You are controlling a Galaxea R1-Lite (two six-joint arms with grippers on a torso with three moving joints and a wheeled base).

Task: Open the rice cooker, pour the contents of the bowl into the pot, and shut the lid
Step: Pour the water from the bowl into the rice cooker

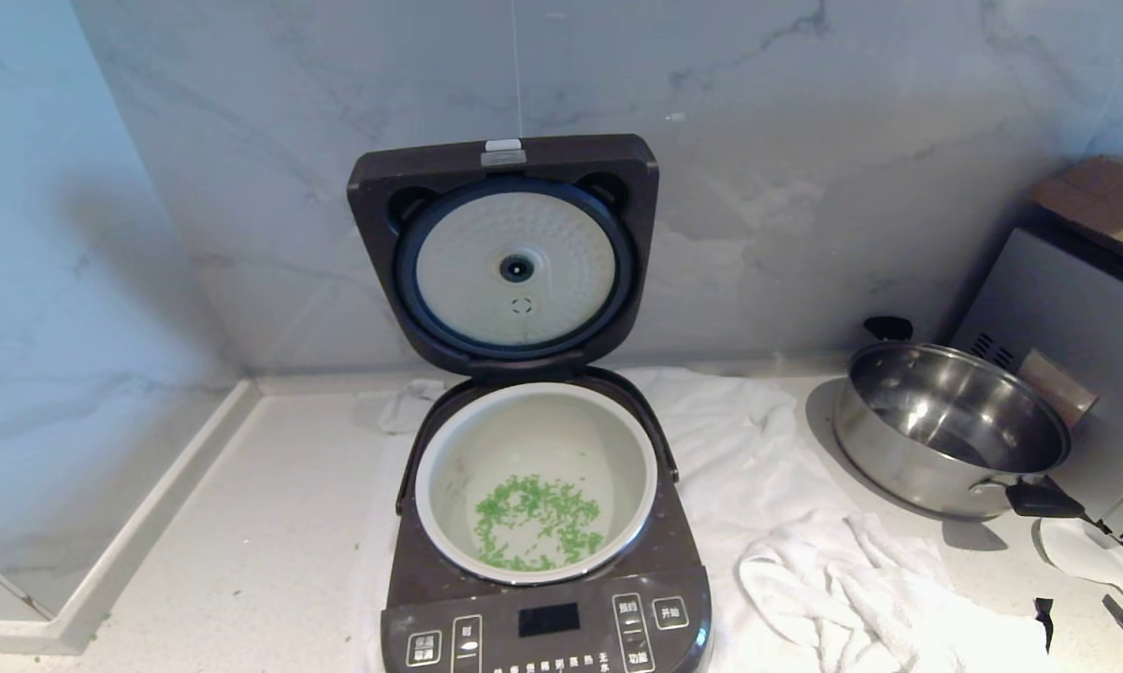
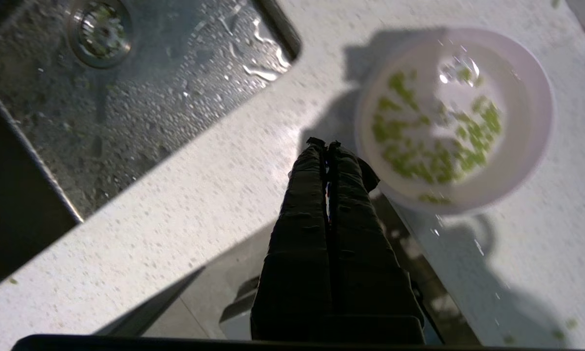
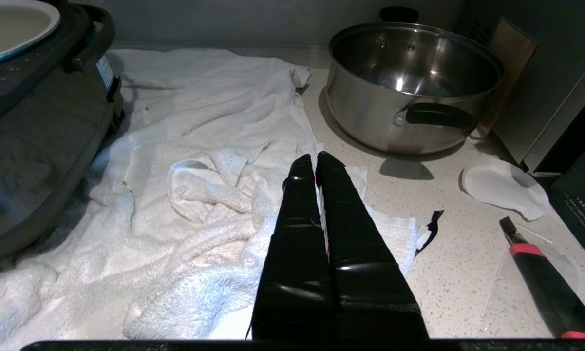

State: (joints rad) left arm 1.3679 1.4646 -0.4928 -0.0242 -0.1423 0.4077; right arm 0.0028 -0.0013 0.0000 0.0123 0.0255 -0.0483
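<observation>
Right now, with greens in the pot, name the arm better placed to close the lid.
Probably right: the right claw, shut, hangs over the towel beside the rice cooker. The left claw, also shut, is off by the bowl and sink.

Speckled counter (image 1: 271, 523) bears towel (image 1: 804, 523), steel pan (image 1: 954, 430), pink bowl (image 2: 455, 119)

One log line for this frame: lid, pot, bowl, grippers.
lid: open | pot: green bits inside | bowl: on counter, some bits left | left gripper: shut, empty, beside bowl | right gripper: shut, idle over towel

The rice cooker (image 1: 542, 598) panel button reads "开始".
</observation>
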